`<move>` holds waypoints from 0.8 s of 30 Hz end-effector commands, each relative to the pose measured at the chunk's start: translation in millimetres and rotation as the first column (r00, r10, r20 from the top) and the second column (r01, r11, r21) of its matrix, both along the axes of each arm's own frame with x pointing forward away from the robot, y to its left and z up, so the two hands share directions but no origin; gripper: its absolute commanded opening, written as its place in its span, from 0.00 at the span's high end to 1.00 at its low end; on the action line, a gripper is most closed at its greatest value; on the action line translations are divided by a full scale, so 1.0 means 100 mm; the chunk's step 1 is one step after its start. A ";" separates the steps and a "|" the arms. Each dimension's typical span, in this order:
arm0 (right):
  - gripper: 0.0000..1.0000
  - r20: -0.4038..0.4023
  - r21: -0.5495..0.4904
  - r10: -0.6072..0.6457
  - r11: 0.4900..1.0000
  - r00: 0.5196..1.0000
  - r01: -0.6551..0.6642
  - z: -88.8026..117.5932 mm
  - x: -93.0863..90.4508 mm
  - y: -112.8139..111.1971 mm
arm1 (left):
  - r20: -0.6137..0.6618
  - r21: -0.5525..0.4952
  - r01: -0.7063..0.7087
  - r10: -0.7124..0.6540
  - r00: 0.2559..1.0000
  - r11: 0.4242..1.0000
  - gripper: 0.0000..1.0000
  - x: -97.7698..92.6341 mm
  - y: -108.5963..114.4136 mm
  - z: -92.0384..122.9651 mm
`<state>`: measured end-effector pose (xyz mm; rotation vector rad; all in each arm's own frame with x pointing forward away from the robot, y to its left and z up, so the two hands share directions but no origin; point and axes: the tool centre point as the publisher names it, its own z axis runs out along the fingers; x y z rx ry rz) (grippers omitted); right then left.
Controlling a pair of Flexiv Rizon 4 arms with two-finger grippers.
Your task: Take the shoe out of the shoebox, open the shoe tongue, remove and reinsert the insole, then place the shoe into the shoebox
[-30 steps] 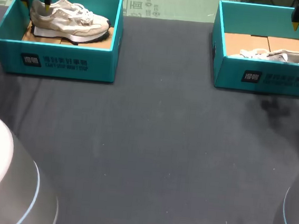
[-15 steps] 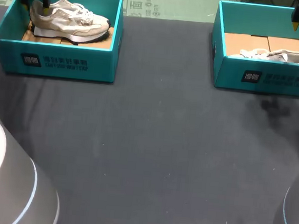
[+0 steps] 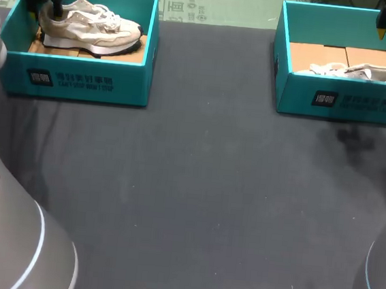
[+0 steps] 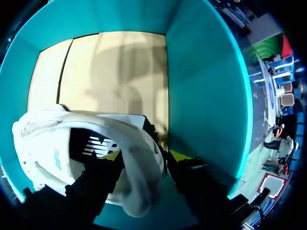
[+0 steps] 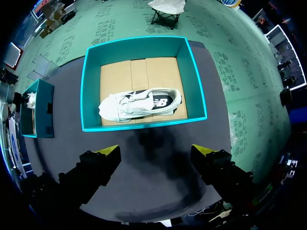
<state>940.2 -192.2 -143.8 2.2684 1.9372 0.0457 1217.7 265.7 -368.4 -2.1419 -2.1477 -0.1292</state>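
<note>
Left gripper point(image 4: 144, 160) was clamped on the padded heel of the white-and-beige shoe point(image 3: 88, 24), one yellow-tipped finger on each side. Shoe sat sole-down on the cardboard floor inside the teal rectangular shoebox point(image 3: 76, 78). Right gripper point(image 5: 156, 153) hung wide open, empty, well apart from that shoebox.

Head camera sits high behind the robot, looking down and forward over the whole table point(image 3: 209, 187). The left shoebox point(image 3: 76, 82) is at its far left corner, the right shoebox point(image 3: 348, 98) at its far right corner. Left wrist camera is down inside the left shoebox point(image 4: 206, 86), tight on the heel of the shoe point(image 4: 43, 143), facing the box floor. Right wrist camera hangs high, staring straight down on the right shoebox point(image 5: 192, 81), and it catches the left shoebox point(image 5: 48, 117) too, well apart along the table's far edge. All three share that left box.
</note>
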 end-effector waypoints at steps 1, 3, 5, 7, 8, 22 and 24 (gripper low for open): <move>0.00 0.000 -0.001 0.000 1.000 1.000 0.000 0.00 0.00 0.00 | -0.023 0.002 -0.001 0.001 1.000 1.000 0.42 0.08 0.02 -0.07; 0.00 0.000 -0.001 0.000 1.000 1.000 0.000 0.00 0.00 0.00 | -0.025 0.007 0.002 -0.002 1.000 1.000 0.47 0.08 0.02 -0.09; 0.00 0.000 -0.001 0.000 1.000 1.000 0.000 0.00 0.00 0.00 | -0.025 0.011 0.003 -0.003 1.000 1.000 0.52 0.08 0.01 -0.11; 0.00 0.000 -0.001 0.000 1.000 1.000 0.000 0.00 0.00 0.00 | -0.026 0.014 0.003 -0.003 1.000 1.000 0.55 0.08 0.01 -0.12; 0.00 0.000 -0.001 0.000 1.000 1.000 0.000 0.00 0.00 0.00 | -0.026 0.016 0.003 -0.002 1.000 1.000 0.55 0.08 0.02 -0.13; 0.00 0.000 -0.001 0.000 1.000 1.000 0.000 0.00 0.00 0.00 | -0.024 0.019 0.003 -0.003 1.000 1.000 1.00 0.08 0.06 -0.11; 0.00 0.000 -0.001 0.000 1.000 1.000 0.000 0.00 0.00 0.00 | -0.023 0.020 0.004 -0.003 1.000 1.000 1.00 0.08 0.07 -0.11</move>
